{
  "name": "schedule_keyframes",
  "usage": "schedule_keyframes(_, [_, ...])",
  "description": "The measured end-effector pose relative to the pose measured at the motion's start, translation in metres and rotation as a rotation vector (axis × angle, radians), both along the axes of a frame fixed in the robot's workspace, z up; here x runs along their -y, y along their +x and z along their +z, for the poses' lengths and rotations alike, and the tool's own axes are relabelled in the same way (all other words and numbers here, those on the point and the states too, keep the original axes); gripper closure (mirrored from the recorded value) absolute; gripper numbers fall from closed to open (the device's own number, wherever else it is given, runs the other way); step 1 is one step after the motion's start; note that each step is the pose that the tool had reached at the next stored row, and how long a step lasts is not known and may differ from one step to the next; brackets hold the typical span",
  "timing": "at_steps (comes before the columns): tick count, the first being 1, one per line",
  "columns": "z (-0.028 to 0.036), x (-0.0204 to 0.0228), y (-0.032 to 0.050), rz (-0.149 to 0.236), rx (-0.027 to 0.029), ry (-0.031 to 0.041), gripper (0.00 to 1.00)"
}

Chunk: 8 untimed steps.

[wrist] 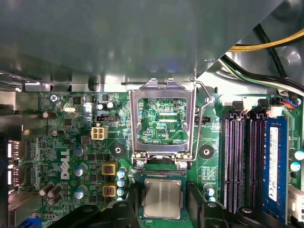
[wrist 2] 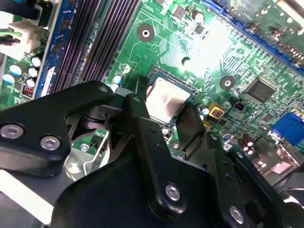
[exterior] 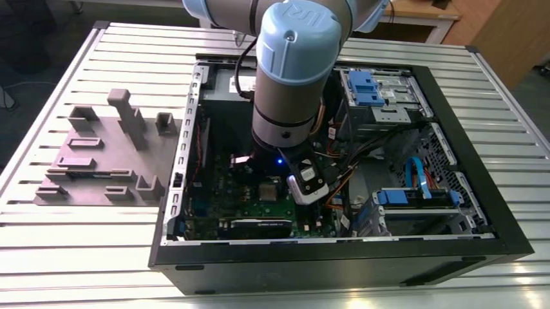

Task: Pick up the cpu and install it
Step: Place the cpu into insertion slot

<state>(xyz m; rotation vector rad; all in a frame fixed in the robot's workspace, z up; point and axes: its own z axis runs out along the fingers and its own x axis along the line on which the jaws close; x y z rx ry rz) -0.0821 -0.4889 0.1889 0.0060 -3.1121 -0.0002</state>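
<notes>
On the green motherboard: one square, silvery cpu.
Gripper: two black fingers spread, flanking it.

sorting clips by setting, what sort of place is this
Probably a robotics lab or workshop bench for computer assembly: an open black desktop computer case lies on a ribbed aluminium table, a pale blue and grey robot arm reaches into it, and a grey parts fixture sits beside it.
</notes>
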Motion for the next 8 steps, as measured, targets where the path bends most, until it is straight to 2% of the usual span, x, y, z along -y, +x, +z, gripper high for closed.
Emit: schedule_keyframes(8, [0.0000, 0.0000, 0.0000, 0.001, 0.0000, -0.0001, 0.49])
